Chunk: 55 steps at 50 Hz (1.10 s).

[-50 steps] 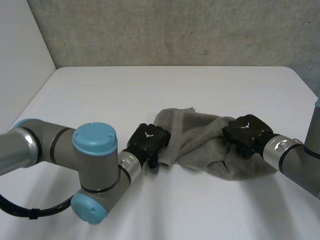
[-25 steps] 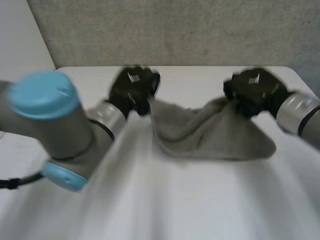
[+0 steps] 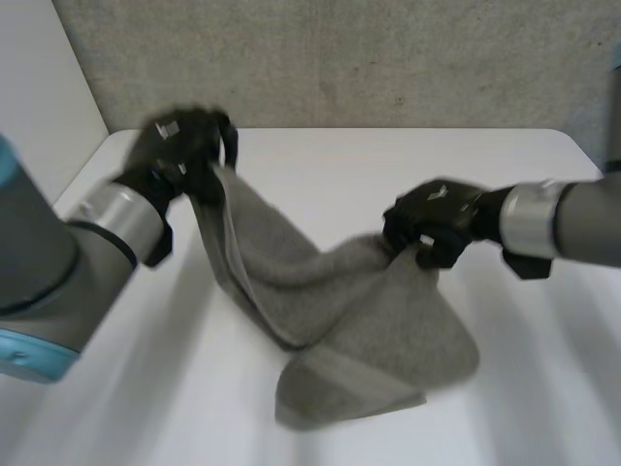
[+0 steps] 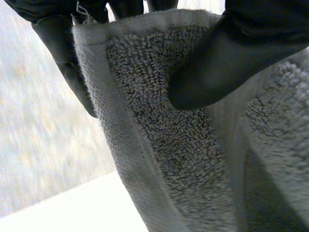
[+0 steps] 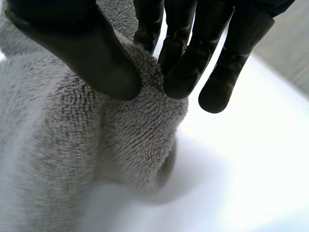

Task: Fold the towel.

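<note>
Left hand (image 3: 181, 153) is high in the upper left of the frame, over the far corner of the table (image 3: 543, 388), and it has the towel (image 3: 330, 291) by one end, gripped firm. The left wrist camera confirms it: the thumb (image 4: 227, 58) presses on the looped terry face, the fingers (image 4: 65, 63) sit behind the flat woven border, and the cloth (image 4: 183, 145) is clamped between them and hangs away below the palm.

Across to centre right, the right hand (image 3: 432, 221) comes in from the right edge on its grey arm (image 3: 572, 221), lower in the frame than its partner. It too is closed on the towel. In its own wrist view the thumb (image 5: 82, 53) and fingertips (image 5: 186, 72) squeeze a bunched ridge of grey pile (image 5: 96, 145), with the outermost fingertip hanging clear of the cloth over white tabletop (image 5: 241, 169).

Between the two grips the towel runs as a slanting sheet, from the left hand down to a sag in the middle of the frame and back up to the right hand. Below the right hand the rest spreads in a broad flap to lower centre, where a banded hem (image 3: 349, 393) shows. Whether that end touches the table I can't tell.

The left arm (image 3: 58, 262) fills the left edge, and a grey speckled wall (image 3: 388, 58) runs along the top
</note>
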Each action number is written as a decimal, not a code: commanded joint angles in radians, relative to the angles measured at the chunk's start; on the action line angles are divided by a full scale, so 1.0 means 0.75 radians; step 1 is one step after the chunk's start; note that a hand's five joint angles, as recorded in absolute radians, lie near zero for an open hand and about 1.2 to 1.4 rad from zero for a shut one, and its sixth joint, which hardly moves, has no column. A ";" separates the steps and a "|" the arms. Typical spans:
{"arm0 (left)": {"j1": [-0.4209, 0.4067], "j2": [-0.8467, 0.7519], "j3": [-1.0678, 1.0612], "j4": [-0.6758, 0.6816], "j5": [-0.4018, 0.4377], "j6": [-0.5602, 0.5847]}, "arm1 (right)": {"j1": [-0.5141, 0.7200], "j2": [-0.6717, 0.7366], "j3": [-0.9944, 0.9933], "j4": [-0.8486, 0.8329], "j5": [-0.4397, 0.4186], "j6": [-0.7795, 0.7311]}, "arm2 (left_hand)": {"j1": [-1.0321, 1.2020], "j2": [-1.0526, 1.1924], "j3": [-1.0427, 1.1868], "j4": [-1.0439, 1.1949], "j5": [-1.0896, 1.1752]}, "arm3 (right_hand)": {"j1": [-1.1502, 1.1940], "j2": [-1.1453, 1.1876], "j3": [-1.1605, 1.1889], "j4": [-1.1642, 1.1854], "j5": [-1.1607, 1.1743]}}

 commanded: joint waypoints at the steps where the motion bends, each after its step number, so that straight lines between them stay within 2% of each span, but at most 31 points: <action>1: 0.015 -0.262 0.087 0.000 -0.011 0.007 | 0.119 0.249 -0.193 -0.224 0.198 -0.091 | -0.098 -0.160 -0.198 -0.171 -0.362 | 0.080 0.124 0.047 0.043 0.077; 3: 0.023 -0.289 0.126 0.000 -0.011 0.005 | 0.137 0.239 -0.207 -0.464 0.241 -0.085 | -0.098 -0.160 -0.198 -0.171 -0.362 | 0.080 0.124 0.047 0.043 0.077; 4: 0.032 -0.309 0.169 0.002 -0.015 0.005 | 0.137 0.239 -0.207 -0.465 0.241 -0.085 | -0.098 -0.160 -0.198 -0.171 -0.362 | 0.080 0.124 0.047 0.043 0.077; 5: 0.032 -0.310 0.169 0.002 -0.015 0.005 | 0.139 0.223 -0.189 -0.603 0.245 -0.075 | -0.098 -0.160 -0.198 -0.171 -0.362 | 0.080 0.124 0.047 0.043 0.077; 6: 0.036 -0.324 0.208 0.006 -0.015 0.005 | 0.139 0.223 -0.189 -0.604 0.245 -0.075 | -0.098 -0.160 -0.198 -0.171 -0.362 | 0.080 0.124 0.047 0.043 0.077; 8: 0.038 -0.334 0.247 0.010 -0.019 0.003 | 0.139 0.154 -0.110 -0.877 0.258 -0.073 | -0.098 -0.160 -0.198 -0.171 -0.362 | 0.080 0.124 0.047 0.043 0.077; 9: 0.042 -0.336 0.277 0.012 -0.021 0.003 | 0.139 0.153 -0.109 -0.878 0.258 -0.073 | -0.098 -0.160 -0.198 -0.171 -0.362 | 0.080 0.124 0.047 0.043 0.077; 11: 0.042 -0.336 0.304 0.012 -0.023 0.001 | 0.139 0.074 -0.001 -1.080 0.268 -0.073 | -0.098 -0.160 -0.198 -0.171 -0.362 | 0.080 0.124 0.047 0.043 0.077; 15: 0.052 -0.332 0.321 0.012 -0.042 0.003 | 0.139 0.053 0.064 -1.152 0.274 -0.071 | -0.098 -0.160 -0.198 -0.171 -0.362 | 0.080 0.124 0.047 0.043 0.077; 16: 0.052 -0.332 0.321 0.012 -0.042 0.003 | 0.139 0.053 0.083 -1.150 0.286 -0.071 | -0.098 -0.160 -0.198 -0.171 -0.362 | -0.221 -0.177 -0.254 -0.258 -0.224; 17: 0.054 -0.332 0.317 0.012 -0.044 0.003 | 0.139 0.053 0.083 -1.150 0.286 -0.071 | -0.098 -0.160 -0.198 -0.171 -0.362 | -0.224 -0.180 -0.257 -0.261 -0.227; 18: 0.054 -0.332 0.317 0.012 -0.044 0.003 | 0.139 0.053 0.103 -1.148 0.307 -0.073 | -0.098 -0.160 -0.198 -0.171 -0.362 | -1.022 -0.978 -1.056 -1.059 -1.025; 19: 0.054 -0.334 0.308 0.014 -0.042 0.003 | 0.139 0.055 0.118 -1.146 0.335 -0.075 | -0.098 -0.160 -0.198 -0.171 -0.362 | -1.549 -1.505 -1.582 -1.586 -1.552; 22: 0.052 -0.340 0.294 0.014 -0.044 0.005 | 0.137 0.055 0.136 -1.144 0.370 -0.075 | -0.098 -0.160 -0.198 -0.171 -0.362 | -1.549 -1.505 -1.582 -1.586 -1.552; 24: 0.054 -0.344 0.284 0.014 -0.044 0.005 | 0.143 0.051 0.189 -1.144 0.443 -0.073 | -0.098 -0.160 -0.198 -0.171 -0.362 | -1.549 -1.505 -1.582 -1.586 -1.552; 28: 0.072 -0.367 0.270 0.012 -0.048 0.007 | 0.139 0.037 0.261 -1.140 0.513 -0.071 | -0.098 -0.160 -0.198 -0.171 -0.362 | -1.549 -1.505 -1.582 -1.586 -1.552; 30: 0.089 -0.369 0.261 0.012 -0.048 0.009 | 0.153 -0.028 0.363 -1.122 0.546 -0.055 | -0.098 -0.160 -0.198 -0.171 -0.362 | -1.549 -1.505 -1.582 -1.586 -1.552; 35: 0.136 -0.369 0.243 0.012 -0.046 0.011 | 0.178 -0.137 0.532 -1.089 0.526 -0.002 | -0.098 -0.160 -0.198 -0.171 -0.362 | -1.549 -1.505 -1.582 -1.586 -1.552; 42: 0.146 -0.371 0.237 0.012 -0.044 0.011 | 0.260 -0.150 0.653 -1.064 0.462 0.131 | -0.098 -0.160 -0.198 -0.171 -0.362 | -1.549 -1.505 -1.582 -1.586 -1.552; 47: 0.146 -0.369 0.233 0.012 -0.046 0.011 | 0.301 -0.135 0.668 -1.054 0.438 0.263 | -0.098 -0.160 -0.198 -0.171 -0.362 | -1.549 -1.505 -1.582 -1.586 -1.552; 49: 0.146 -0.369 0.233 0.010 -0.046 0.011 | 0.327 -0.095 0.654 -1.076 0.427 0.303 | -0.098 -0.160 -0.198 -0.171 -0.362 | -1.384 -1.340 -1.417 -1.421 -1.387; 55: 0.144 -0.367 0.229 0.010 -0.046 0.011 | 0.368 0.038 0.566 -1.117 0.413 0.291 | -0.098 -0.160 -0.198 -0.171 -0.362 | -1.246 -1.202 -1.280 -1.283 -1.249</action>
